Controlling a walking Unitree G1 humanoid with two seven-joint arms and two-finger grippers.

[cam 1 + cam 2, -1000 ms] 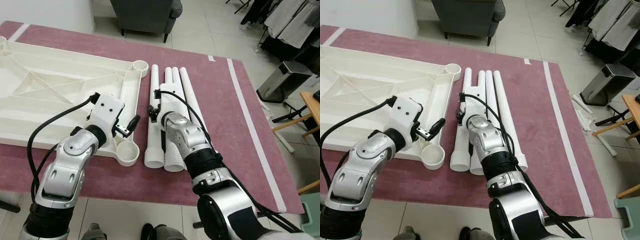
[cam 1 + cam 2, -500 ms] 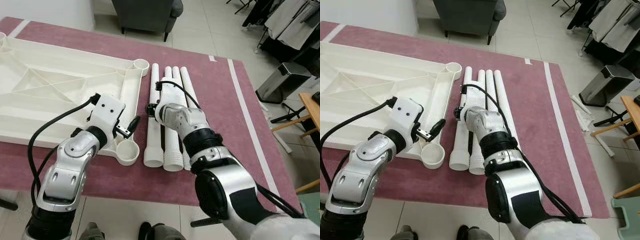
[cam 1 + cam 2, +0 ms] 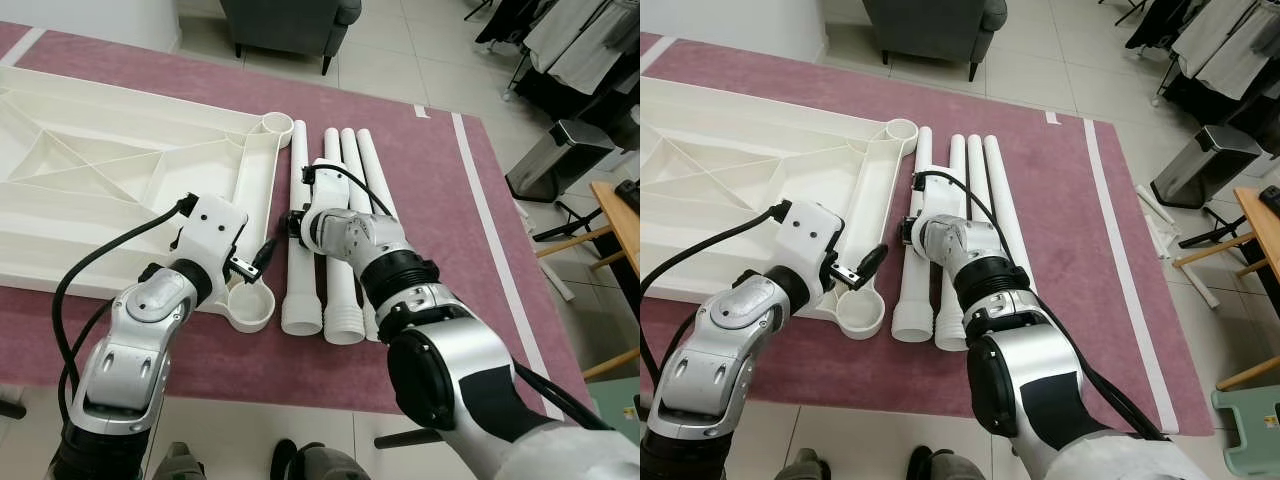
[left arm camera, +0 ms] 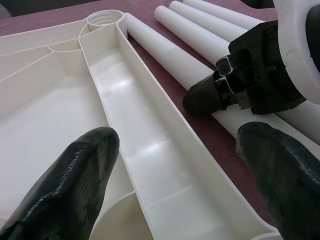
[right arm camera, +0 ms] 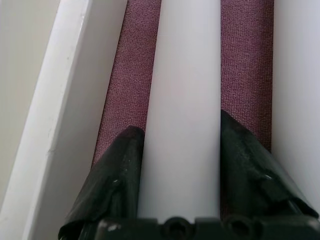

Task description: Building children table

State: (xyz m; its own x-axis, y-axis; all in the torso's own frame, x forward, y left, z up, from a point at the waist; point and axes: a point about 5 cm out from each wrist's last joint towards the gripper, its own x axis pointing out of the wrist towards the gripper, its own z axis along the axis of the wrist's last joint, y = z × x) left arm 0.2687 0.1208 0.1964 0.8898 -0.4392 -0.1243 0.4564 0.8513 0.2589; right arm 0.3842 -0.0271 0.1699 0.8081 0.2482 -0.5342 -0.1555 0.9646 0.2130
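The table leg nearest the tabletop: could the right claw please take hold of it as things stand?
Probably yes: the right claw already has one finger on each side of that leg, with nothing between them.

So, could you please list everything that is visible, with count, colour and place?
table top: one, white, upside down on the rug, robot's left
table legs: four, white, side by side on the rug beside the table top
rug: one, dark red with white stripe, on a raised table
armchair: one, dark grey, beyond the rug
bin: one, silver and black, far right
left end effector: one, black fingers, open, over the table top's near corner socket
right end effector: one, black fingers astride the leftmost leg; contact cannot be judged
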